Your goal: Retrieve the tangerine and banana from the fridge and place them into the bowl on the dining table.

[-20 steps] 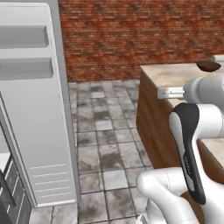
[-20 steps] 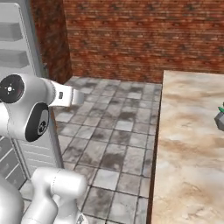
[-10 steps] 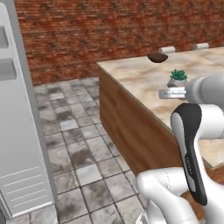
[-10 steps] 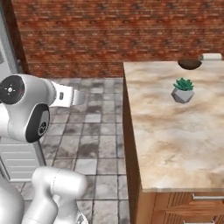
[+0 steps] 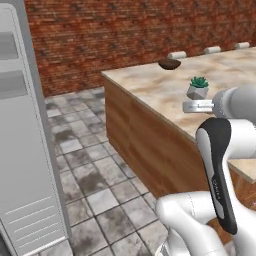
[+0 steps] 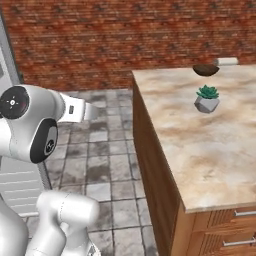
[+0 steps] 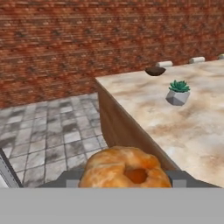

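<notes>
Carrying the tangerine point(image 7: 124, 173) pinched between my jaws, I see the fruit bulging up at the bottom of the hand view with a dark fingertip point(image 7: 177, 177) at each side. The bowl point(image 7: 155, 71) lies ahead and to my right, at the far end of the worktop point(image 7: 192, 127), beyond the potted plant point(image 7: 177, 92); my coming move turns on crossing that stretch of the dining table, since the bowl is well apart from my hand. The fridge point(image 5: 25, 150) stands off to my left. I count one tangerine, one bowl, one plant. I see no banana from here.
</notes>
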Robot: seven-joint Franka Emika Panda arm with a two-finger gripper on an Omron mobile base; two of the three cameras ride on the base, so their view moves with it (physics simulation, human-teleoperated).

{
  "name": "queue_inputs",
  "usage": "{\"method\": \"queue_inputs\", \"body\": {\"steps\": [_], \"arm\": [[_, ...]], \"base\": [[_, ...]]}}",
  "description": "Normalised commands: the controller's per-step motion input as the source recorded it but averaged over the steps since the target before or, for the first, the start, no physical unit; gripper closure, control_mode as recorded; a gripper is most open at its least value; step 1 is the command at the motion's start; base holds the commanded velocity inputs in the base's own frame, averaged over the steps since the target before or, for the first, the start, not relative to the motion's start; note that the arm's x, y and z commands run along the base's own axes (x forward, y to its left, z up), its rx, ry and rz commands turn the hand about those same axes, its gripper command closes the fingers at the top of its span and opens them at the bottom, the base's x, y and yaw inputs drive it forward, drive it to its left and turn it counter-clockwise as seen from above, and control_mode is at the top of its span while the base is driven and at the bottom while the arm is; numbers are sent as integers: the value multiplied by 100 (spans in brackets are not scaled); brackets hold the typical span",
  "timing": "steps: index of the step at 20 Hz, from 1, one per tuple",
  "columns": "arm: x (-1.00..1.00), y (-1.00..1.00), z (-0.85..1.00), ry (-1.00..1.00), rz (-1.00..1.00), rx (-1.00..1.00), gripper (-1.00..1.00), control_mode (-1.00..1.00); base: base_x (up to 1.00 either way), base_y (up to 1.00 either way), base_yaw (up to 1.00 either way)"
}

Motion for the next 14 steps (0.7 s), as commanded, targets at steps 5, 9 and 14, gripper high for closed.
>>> {"method": "queue_inputs", "body": {"steps": [5,9,14], "arm": [[0,0,0,0,0,0,100,100],[0,0,0,0,0,0,100,100],[0,0,0,0,0,0,100,100]], "base": [[25,63,-20],[36,40,-10],[46,15,0]]}}
